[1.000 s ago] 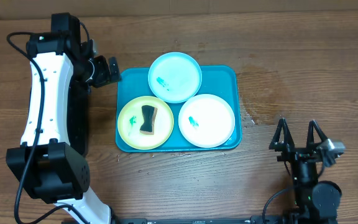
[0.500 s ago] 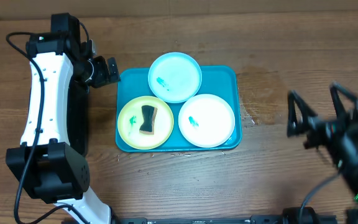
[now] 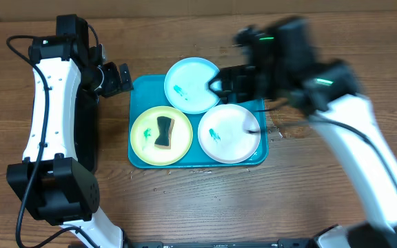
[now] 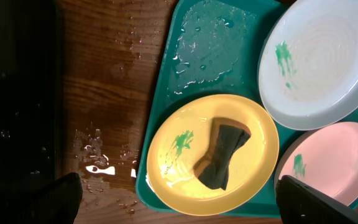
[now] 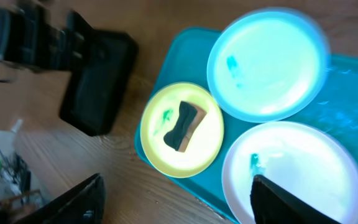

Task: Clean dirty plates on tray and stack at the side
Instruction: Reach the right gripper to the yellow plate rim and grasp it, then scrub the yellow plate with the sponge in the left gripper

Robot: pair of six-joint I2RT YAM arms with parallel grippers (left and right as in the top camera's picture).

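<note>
The turquoise tray holds three plates, each with a green smear. The light blue plate is at the back, the yellow-green plate front left, and the white plate front right. A dark sponge lies on the yellow-green plate. My left gripper is open and empty by the tray's back left corner. Its view shows the sponge on that plate. My right gripper, blurred, is open and empty above the white plate and the light blue plate.
A black tray lies under my left arm, left of the turquoise tray; it also shows in the left wrist view. Water drops sit on the wood and in the tray's corner.
My right arm has swung from the table's front right up and left, to above the right side of the tray. The left arm, plates and sponge have not moved.
</note>
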